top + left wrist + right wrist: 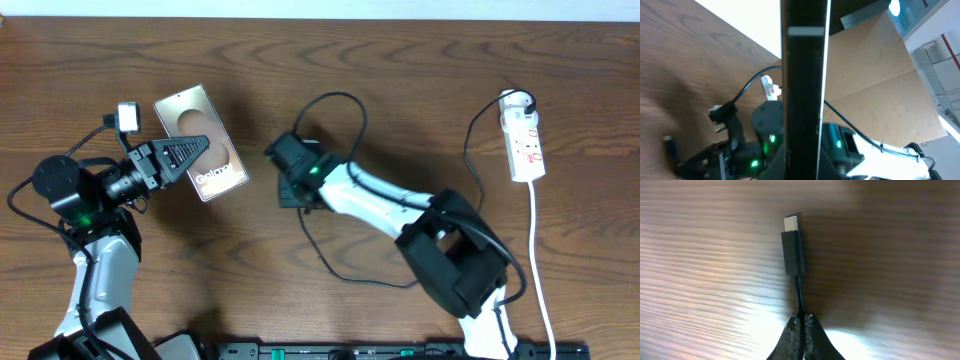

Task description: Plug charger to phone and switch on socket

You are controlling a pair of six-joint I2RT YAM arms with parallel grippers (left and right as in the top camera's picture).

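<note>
The phone (205,128) has a bronze-grey face with "Galaxy" lettering and sits at the left, tilted. My left gripper (200,146) is shut on it. In the left wrist view the phone (802,75) shows edge-on as a dark upright slab between the fingers. My right gripper (276,154) is at the table's middle, shut on the charger's thin black cable (335,98). In the right wrist view the fingers (801,319) pinch the cable just behind the connector tip (792,247), which points away over the wood. The white socket (527,140) lies at the far right, with the black plug head (520,100) at its top end.
The black cable loops across the table's middle and under the right arm (400,205). The socket's white cord (540,260) runs down the right side to the front edge. The small white block (127,116) on the left arm is its camera.
</note>
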